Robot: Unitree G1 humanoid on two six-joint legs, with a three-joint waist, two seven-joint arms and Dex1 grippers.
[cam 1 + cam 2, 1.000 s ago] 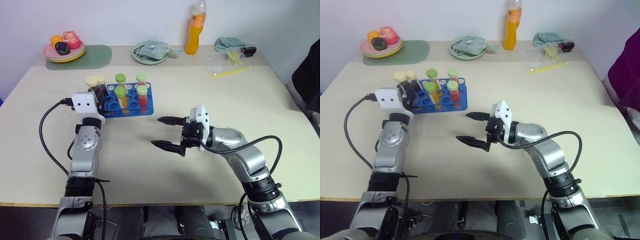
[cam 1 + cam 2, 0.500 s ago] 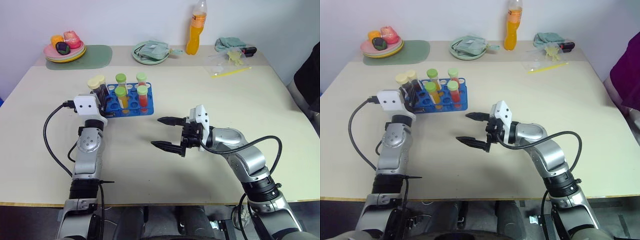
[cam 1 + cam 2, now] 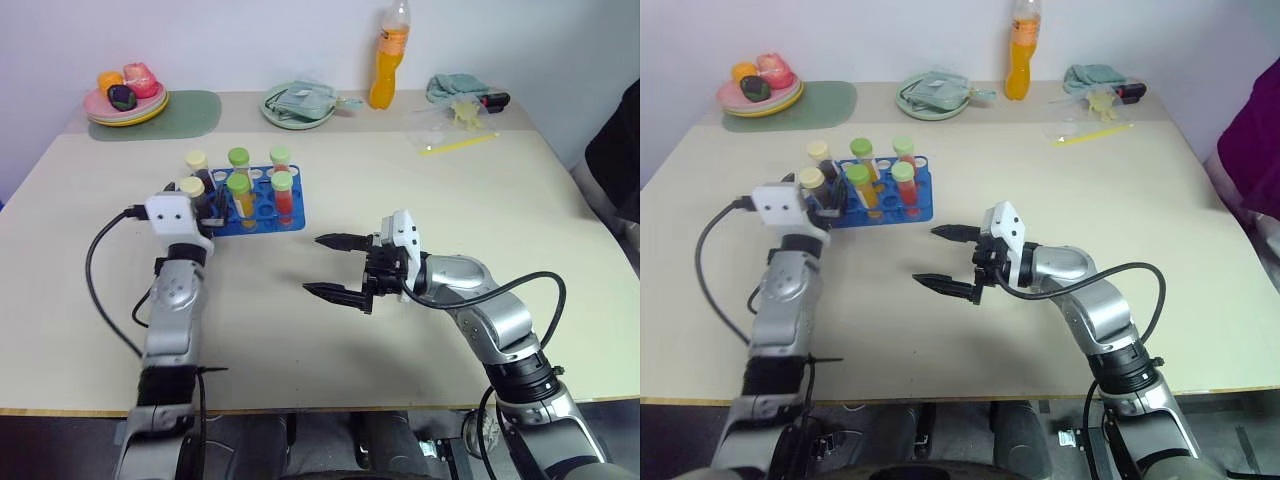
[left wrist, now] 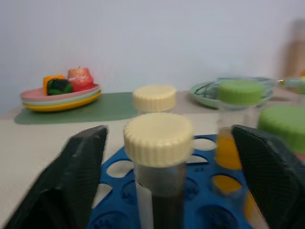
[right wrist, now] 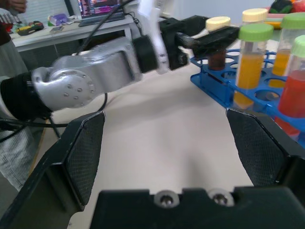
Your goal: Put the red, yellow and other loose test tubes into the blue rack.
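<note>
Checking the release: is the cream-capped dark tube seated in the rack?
Seated upright: the cream-capped dark tube stands in the blue rack, fingers apart.

Blue rack [image 3: 290, 216] — green caps [image 3: 238, 157], cream caps [image 3: 196, 159].

A pale beige table [image 3: 420, 330] is filling most of the scene, its far edge running against a plain white wall [image 3: 250, 40] that is catching soft, even light. At the far left corner a green mat [image 3: 190, 110] is lying with a stack of pastel plates [image 3: 125, 108] holding toy fruit. Near the middle of the far edge a light green plate [image 3: 295, 105] is sitting, with an orange drink bottle [image 3: 390, 55] standing upright just beside it. Toward the far right corner a teal cloth [image 3: 455, 85] is lying crumpled. In the right wrist view, a desk [image 5: 71, 28] with a lit screen [image 5: 97, 5] is standing behind.
</note>
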